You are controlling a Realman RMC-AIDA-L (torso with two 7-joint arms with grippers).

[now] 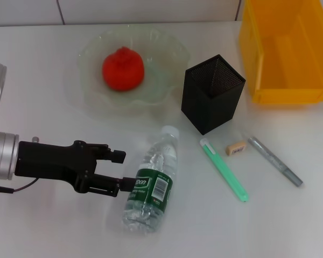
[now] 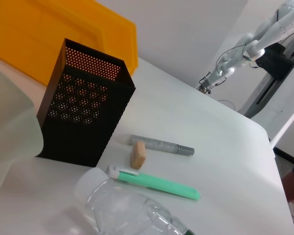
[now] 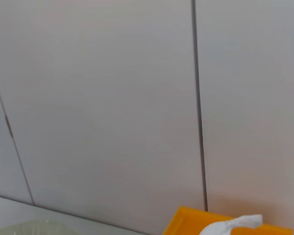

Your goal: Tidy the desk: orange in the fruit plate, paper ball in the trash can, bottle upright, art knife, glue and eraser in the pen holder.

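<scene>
Heads up: bottle (image 1: 152, 183) is lying flat near-centre on the desk, long axis running near-to-far, cap toward the far side and tipped slightly right, toward the pen holder (image 1: 212, 92). Your left gripper (image 1: 120, 171) is at its left flank, fingers spread, holding nothing. Risk imo: the round body rolls right if one finger nudges it first, or the cap end swings when you lift. Right gripper not in sight.
</scene>
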